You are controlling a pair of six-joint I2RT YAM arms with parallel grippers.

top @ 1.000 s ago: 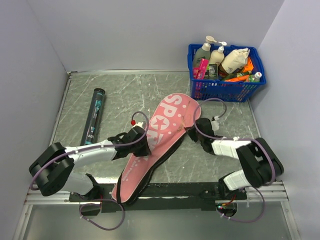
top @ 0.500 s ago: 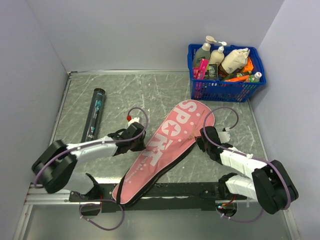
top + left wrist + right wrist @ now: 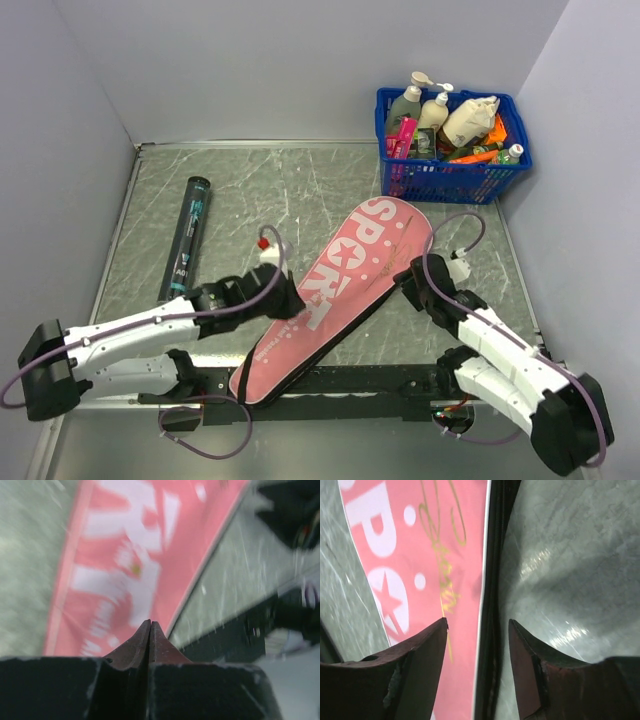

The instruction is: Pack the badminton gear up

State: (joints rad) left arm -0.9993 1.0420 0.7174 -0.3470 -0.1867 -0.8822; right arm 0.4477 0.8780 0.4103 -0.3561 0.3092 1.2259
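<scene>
The packing seems near its end, but not finished. The pink racket cover (image 3: 340, 290) lies flat and diagonal in the middle of the worktop (image 3: 250, 180), from the lower centre toward the upper right. No racket and no shuttlecock is in sight; I judge they are inside the cover, though this cannot be seen. The black tube (image 3: 186, 240) lies apart at the left, not packed. The left pincer (image 3: 150, 625) is clenched above the cover, with nothing visible between its tips. The right pincer (image 3: 477, 625) is released and stands across the cover's black edge. The blue basket (image 3: 450, 185) in the upper right holds bottles (image 3: 435, 108) and a pale bag (image 3: 470, 120).
</scene>
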